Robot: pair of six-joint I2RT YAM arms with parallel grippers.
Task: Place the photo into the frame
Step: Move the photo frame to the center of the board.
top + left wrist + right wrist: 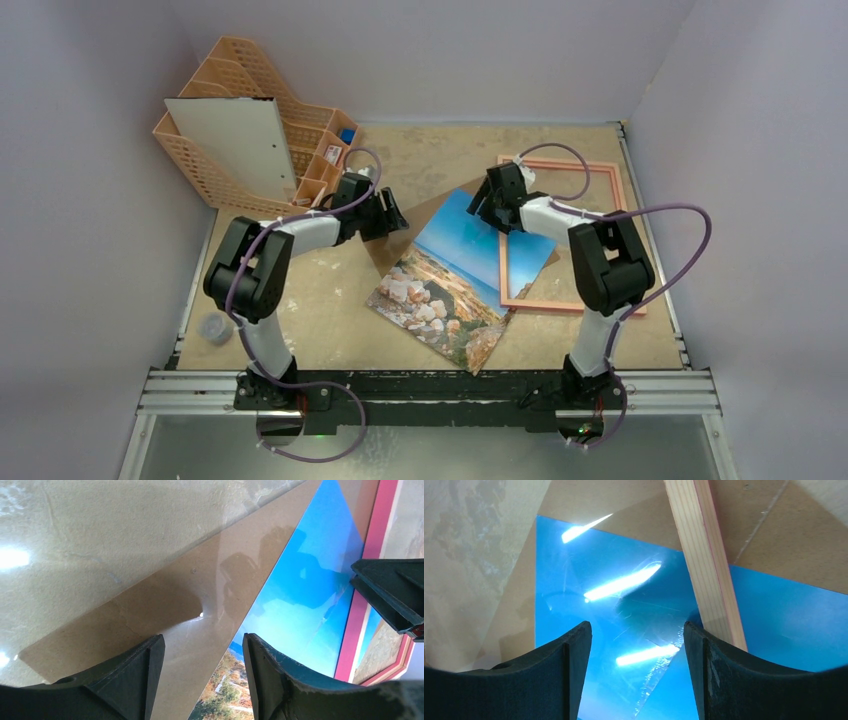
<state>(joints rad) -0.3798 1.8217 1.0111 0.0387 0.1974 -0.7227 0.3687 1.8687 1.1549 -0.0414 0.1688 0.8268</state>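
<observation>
Top external: photo [450,285] lies slanted on the worktop [330,300], its sky corner at the frame's [545,301] left side. Left wrist: left pincer [202,647] spread above a brown board [170,610]. Right wrist: right pincer [636,632] spread over the blue sky, pinching nothing.

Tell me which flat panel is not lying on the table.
The white panel, propped in the orange organiser; the photo, frame and brown board lie flat.

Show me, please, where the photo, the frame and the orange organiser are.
photo [460,275]: top external view, on its middle.
frame [535,300]: top external view, on its near pink rail.
orange organiser [245,65]: top external view, on its tall lattice wall.
</observation>
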